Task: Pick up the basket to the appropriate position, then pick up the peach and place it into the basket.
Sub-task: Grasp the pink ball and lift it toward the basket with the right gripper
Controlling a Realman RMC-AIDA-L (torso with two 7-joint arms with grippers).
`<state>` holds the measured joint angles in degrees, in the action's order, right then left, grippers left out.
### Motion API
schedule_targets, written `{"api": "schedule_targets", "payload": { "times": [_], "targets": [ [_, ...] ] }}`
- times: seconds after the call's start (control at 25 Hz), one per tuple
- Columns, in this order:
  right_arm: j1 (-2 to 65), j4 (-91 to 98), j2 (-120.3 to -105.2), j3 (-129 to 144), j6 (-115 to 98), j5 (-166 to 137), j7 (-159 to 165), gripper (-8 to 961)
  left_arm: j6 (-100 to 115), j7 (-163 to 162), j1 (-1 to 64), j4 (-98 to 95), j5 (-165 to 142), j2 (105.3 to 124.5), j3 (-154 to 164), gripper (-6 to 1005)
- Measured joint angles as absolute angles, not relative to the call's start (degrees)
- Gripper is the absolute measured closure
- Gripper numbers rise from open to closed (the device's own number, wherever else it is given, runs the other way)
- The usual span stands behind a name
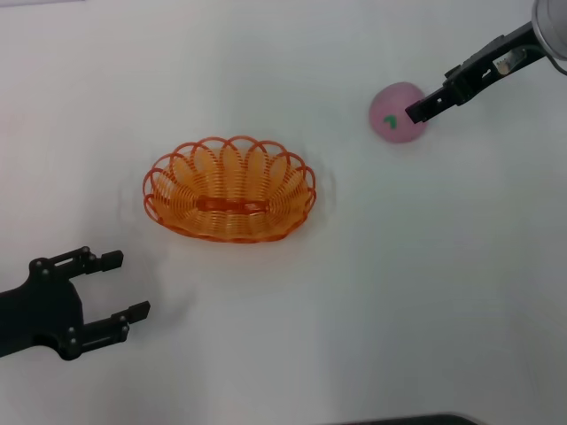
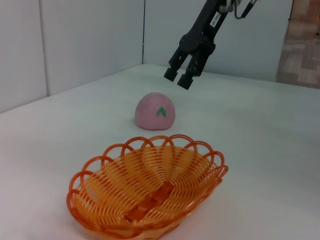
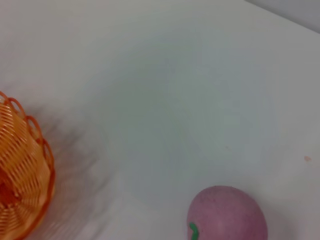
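White table (image 1: 425, 292) is filling the whole head view. Basket (image 1: 229, 189) is sitting upright and empty left of frame centre, touched by neither arm. Left gripper (image 1: 122, 286) is hanging at lower left, fingers spread wide, gripping nothing, well apart from the basket. Right gripper (image 1: 415, 113) is reaching in from the upper right, tips above the peach (image 1: 396, 113), fingers wide, with nothing between them. Peach is resting on the table at upper right, green mark showing.
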<state>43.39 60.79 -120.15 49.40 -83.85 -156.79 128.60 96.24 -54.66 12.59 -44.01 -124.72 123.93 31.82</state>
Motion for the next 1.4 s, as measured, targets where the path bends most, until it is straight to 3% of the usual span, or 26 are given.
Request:
{"api": "schedule_targets", "payload": {
  "times": [1.4],
  "targets": [
    [47.4, 45.0, -119.61, 55.6, -67.8, -156.2, 126.3, 84, 95.5, -54.7, 13.0, -43.9, -124.7, 123.76, 31.8, 268]
  ]
}}
